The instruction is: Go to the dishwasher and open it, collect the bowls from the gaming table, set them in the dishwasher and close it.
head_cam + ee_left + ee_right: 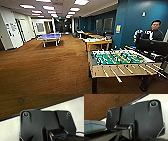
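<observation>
The gaming table [98, 42] stands mid-room on the right, with yellow sides and legs and a pale top. Small bright things lie on its top, too small to tell as the bowls. The dishwasher is out of view. In the left wrist view, my arm's dark plate [47, 125] hangs over brown carpet and a pale surface. The right wrist view shows the same kind of plate [140, 119] over carpet.
A foosball table [117, 58] with a green pitch stands close on my right, rods sticking out toward me. A blue ping-pong table [49, 37] is far left. A person [155, 31] sits behind dark monitors [150, 46]. Open brown carpet [50, 67] stretches ahead and left.
</observation>
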You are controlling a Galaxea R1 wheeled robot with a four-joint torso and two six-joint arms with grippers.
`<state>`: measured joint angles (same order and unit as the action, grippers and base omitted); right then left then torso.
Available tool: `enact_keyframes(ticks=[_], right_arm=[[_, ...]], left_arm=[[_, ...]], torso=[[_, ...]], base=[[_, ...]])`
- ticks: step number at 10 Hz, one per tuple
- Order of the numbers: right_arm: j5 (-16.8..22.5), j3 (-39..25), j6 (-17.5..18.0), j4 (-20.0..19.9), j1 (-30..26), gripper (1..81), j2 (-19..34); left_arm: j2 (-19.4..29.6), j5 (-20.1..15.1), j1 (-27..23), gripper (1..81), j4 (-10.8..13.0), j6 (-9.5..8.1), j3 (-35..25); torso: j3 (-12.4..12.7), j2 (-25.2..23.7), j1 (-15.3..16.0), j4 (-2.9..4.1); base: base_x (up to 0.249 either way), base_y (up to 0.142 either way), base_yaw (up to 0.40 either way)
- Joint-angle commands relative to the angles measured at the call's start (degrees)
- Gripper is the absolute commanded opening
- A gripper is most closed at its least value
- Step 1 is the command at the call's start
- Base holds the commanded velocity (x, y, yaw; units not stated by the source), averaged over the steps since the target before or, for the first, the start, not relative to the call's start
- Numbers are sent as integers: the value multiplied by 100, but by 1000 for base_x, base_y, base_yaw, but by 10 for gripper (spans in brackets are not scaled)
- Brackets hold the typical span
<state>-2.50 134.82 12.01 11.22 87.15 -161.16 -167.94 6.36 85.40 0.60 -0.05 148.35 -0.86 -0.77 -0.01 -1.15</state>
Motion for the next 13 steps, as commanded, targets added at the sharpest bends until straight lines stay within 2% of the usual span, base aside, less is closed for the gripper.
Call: enact_keyframes(ticks=[1, 5, 13], right_arm=[[232, -18, -5, 56, -317, 811, 20], [232, 61, -5, 56, -307, 811, -24], [232, 61, -14, 65, -299, 811, -24]], left_arm=[[49, -241, -352, 811, -42, -4, 1], [58, -250, -352, 811, -51, -4, 1], [58, -250, -352, 811, -51, -13, 1]], torso=[[0, 0, 1, 0], [0, 0, 1, 0], [-2, 2, 3, 0]], base=[[139, 0, 0], [138, 0, 0], [112, 95, 0]])
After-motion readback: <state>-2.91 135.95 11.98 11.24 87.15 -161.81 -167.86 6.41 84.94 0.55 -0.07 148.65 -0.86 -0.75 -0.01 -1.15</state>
